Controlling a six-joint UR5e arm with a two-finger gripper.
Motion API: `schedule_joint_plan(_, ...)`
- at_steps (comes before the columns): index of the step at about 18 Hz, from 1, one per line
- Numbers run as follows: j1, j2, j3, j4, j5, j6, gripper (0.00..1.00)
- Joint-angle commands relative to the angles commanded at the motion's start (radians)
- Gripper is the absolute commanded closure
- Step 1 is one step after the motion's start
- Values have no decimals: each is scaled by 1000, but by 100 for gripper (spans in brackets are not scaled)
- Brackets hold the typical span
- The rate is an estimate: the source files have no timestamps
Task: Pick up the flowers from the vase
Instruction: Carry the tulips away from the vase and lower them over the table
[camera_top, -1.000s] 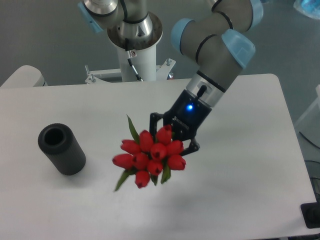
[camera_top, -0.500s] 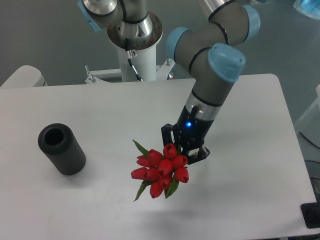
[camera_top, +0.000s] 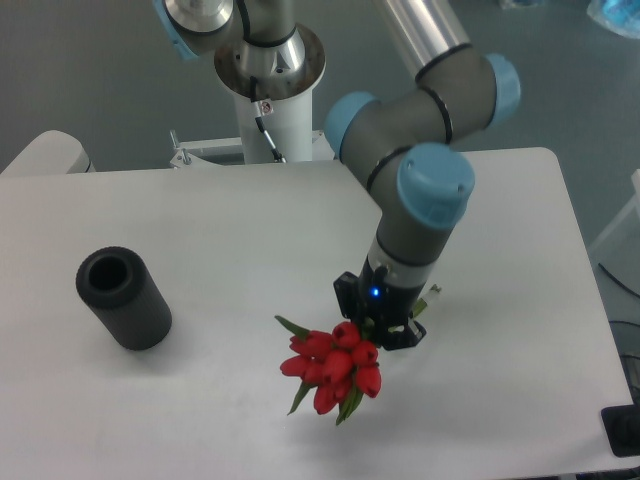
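Note:
The flowers (camera_top: 332, 366), a tight bunch of red tulip buds with green leaves, hang low over the front middle of the table. My gripper (camera_top: 381, 322) is shut on their stems just behind the buds; a pale stem end pokes out at its right side. The vase (camera_top: 122, 298), a matte black cylinder with an open round mouth, stands empty at the left of the table, well apart from the bunch and the gripper.
The arm's white base column (camera_top: 268, 95) rises at the table's back edge. The white table (camera_top: 500, 220) ends just right of the arm. A dark object (camera_top: 622, 430) sits off the front right corner.
The gripper has carried the flowers toward the front and slightly right, and lower. The arm has swung more upright above them. The vase has not moved.

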Motion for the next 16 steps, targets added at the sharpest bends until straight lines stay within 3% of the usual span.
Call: schedule_joint_plan(16, -25, -61, -8, 12, 118, 106, 97)
